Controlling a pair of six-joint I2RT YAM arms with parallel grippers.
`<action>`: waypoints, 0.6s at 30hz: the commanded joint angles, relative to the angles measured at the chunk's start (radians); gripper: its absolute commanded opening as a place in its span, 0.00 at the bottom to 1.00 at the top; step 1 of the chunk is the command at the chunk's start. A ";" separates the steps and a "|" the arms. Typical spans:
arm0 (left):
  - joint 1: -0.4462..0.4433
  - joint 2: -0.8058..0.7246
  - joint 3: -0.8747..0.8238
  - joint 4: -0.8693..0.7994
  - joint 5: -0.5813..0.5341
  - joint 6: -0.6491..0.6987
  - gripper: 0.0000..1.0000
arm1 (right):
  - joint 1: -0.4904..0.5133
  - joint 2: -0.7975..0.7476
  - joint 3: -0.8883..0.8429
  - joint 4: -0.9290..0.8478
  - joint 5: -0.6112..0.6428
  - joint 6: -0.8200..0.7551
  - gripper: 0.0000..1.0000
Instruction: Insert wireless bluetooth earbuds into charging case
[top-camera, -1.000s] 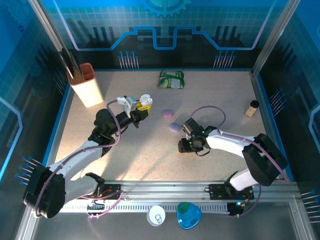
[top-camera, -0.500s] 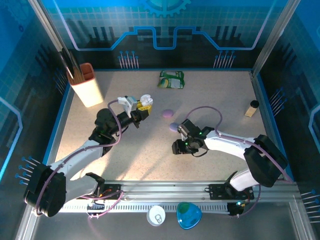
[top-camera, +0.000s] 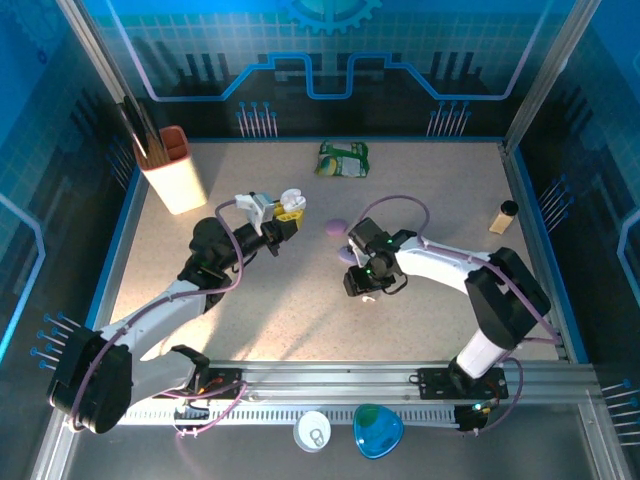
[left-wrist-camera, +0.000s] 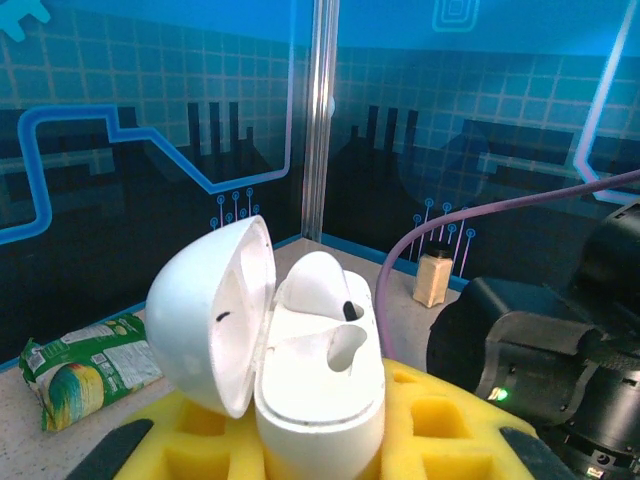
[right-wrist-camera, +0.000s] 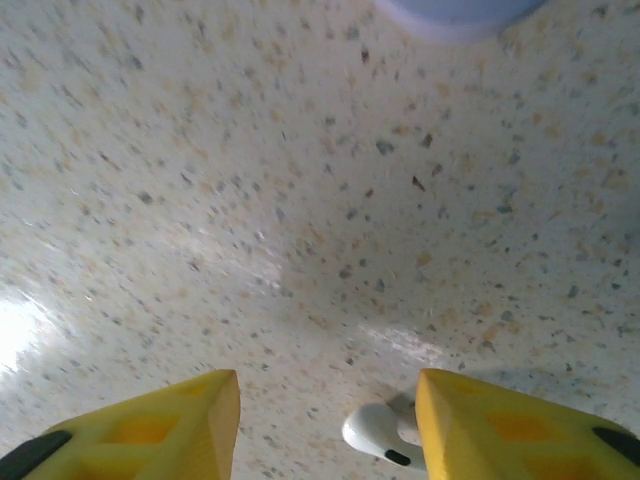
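The right end effector (right-wrist-camera: 328, 398) is hovering low over the speckled table (right-wrist-camera: 250, 200) with its yellow fingers (right-wrist-camera: 180, 425) spread wide and holding nothing. A white earbud (right-wrist-camera: 380, 432) is lying on the table between them. It is not lying centred, though: it is sitting just beside the finger at the right of the wrist view, possibly touching it. A lilac disc (right-wrist-camera: 455, 8) is resting farther ahead, well clear of the gap. In the top view the left end effector (top-camera: 283, 212) is waiting near the middle of the table, clamping the white charging case (left-wrist-camera: 320, 390) between its yellow pads. The lid (left-wrist-camera: 215, 310) is standing open and one socket is looking vacant. The other socket is already carrying a bud. The step in hand appears to be picking up the earbud. To do it well, the right arm should be sliding sideways toward the bud until it sits midway in the gap. Then it should be lowering until the fingertips are almost grazing the table, and closing slowly. The bud is tiny, smooth and rounded, so an off-centre or fast pinch is likely to flick it away or tip it out. Gripping across its bulbous head should leave the stem free for the socket.
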 joint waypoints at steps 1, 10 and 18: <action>-0.006 -0.016 -0.019 0.032 -0.007 0.022 0.00 | 0.000 0.047 0.057 -0.122 -0.016 -0.093 0.49; -0.006 -0.007 -0.016 0.029 -0.010 0.044 0.00 | 0.049 0.143 0.180 -0.270 0.061 -0.154 0.43; -0.005 -0.022 -0.019 0.008 -0.013 0.062 0.00 | 0.116 0.253 0.327 -0.441 0.187 -0.229 0.43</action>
